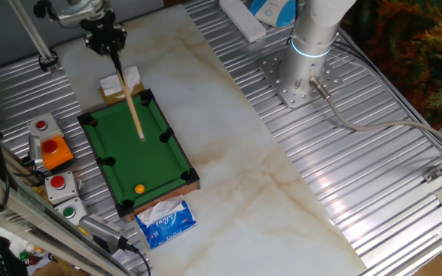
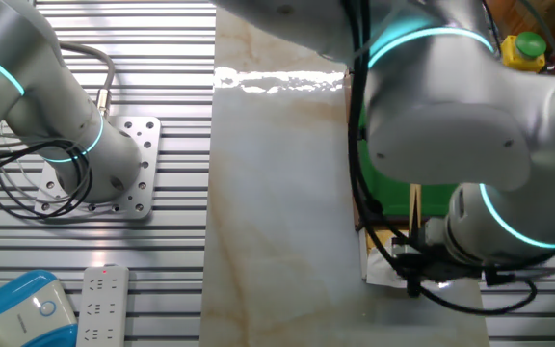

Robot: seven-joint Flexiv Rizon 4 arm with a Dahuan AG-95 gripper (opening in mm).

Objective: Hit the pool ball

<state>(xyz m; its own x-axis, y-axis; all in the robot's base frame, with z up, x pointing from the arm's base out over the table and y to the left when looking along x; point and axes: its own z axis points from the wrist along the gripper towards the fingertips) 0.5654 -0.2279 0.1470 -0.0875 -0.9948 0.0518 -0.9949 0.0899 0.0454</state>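
The little pool table (image 1: 133,157) is green with a black edge. The pool ball (image 1: 139,188) is orange-yellow. The stick (image 1: 131,107) is light brown. The worktop (image 1: 229,153) is white with brown streaks.

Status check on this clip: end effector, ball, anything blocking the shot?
End effector shut on cue stick, tip over mid-felt. Orange ball near the pool table end by the tissue pack, untouched. Nothing between tip and ball.

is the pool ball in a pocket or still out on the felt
Out on the felt. The pool ball sits on the green surface of the mini pool table, near its close end, between the corner pockets. The other fixed view hides it.
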